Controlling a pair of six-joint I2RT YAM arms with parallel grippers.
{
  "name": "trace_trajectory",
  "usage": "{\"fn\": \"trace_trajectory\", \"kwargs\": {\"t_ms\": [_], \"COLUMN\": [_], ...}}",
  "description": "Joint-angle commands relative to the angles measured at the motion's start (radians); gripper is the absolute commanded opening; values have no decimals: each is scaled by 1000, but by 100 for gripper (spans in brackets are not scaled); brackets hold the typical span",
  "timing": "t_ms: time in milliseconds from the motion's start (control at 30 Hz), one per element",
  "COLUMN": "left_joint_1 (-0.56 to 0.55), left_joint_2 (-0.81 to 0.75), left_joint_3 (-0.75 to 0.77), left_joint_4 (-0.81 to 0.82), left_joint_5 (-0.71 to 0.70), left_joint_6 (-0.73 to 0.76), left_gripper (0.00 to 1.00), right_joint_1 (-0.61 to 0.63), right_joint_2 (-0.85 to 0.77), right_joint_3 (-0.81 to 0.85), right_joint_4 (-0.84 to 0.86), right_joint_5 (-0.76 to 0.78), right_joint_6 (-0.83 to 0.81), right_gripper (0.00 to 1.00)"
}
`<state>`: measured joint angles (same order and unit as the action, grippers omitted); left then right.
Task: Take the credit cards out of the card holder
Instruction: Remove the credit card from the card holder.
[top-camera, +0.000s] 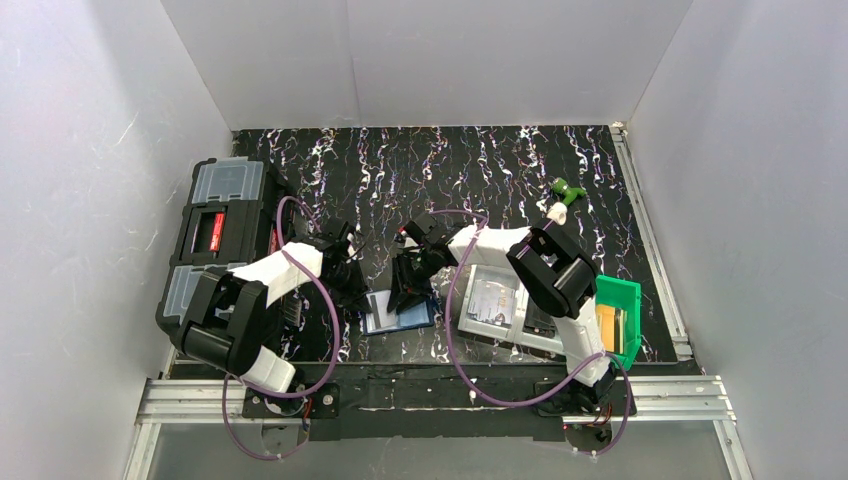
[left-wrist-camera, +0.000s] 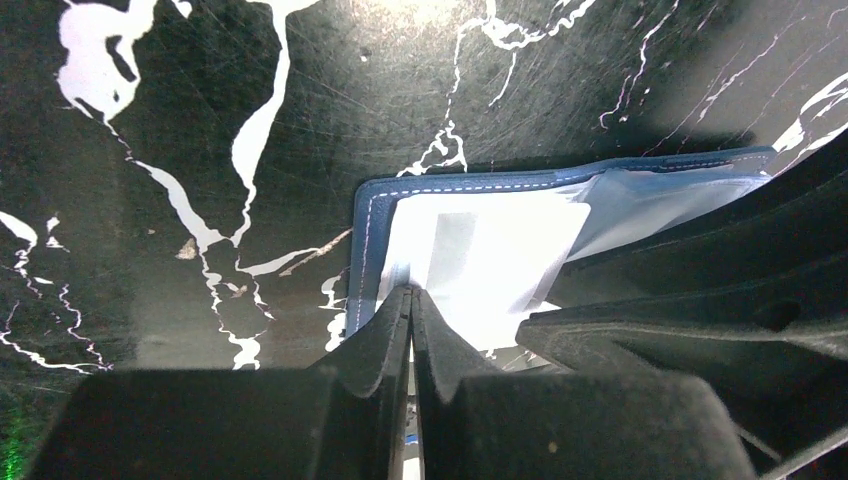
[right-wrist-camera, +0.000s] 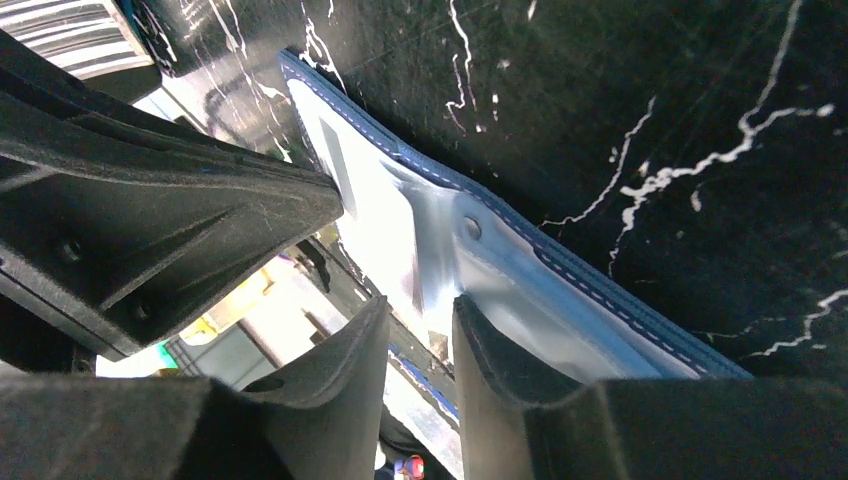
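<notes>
Ahead of the left end effector (left-wrist-camera: 411, 295), the card holder (left-wrist-camera: 520, 235) is stitched, leather-like navy with glossy clear plastic sleeves (right-wrist-camera: 560, 320). The desk (left-wrist-camera: 150, 120) looks glossy and finely scratched.

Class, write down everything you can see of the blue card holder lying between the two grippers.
The card holder is a small navy case, leather-like, with pale stitching along its rim and a snap stud. It lies open on the black marbled table, its clear pale-blue plastic sleeves facing up and glaring white. The left gripper is shut at one edge. The right gripper, fingers slightly apart, straddles a sleeve. Whether cards sit inside cannot be told.
</notes>
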<state>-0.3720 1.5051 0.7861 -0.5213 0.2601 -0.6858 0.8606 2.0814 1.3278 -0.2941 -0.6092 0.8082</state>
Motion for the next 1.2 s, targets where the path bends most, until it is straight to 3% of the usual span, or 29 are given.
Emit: {"fn": "trace_trajectory", "kwargs": {"t_ms": [0, 433, 933, 1167], "left_joint_1": [0, -17, -16, -16], "left_joint_2": [27, 59, 83, 72], "left_joint_3": [-39, -51, -39, -33], "left_joint_4": [15, 42, -12, -30], "left_joint_5": [-1, -10, -78, -98], "left_joint_6": [-14, -48, -54, -51], "left_gripper": [1, 0, 0, 0], "right_joint_1": [-9, -11, -41, -51], "right_joint_2": [26, 22, -4, -16], "right_joint_3": [-22, -46, -146, -161], "right_joint_4": [73, 132, 248, 266], "right_joint_5": [-61, -109, -135, -131], "right_joint_6": [36, 72, 131, 142], "right_gripper": [36, 22, 22, 13]}}
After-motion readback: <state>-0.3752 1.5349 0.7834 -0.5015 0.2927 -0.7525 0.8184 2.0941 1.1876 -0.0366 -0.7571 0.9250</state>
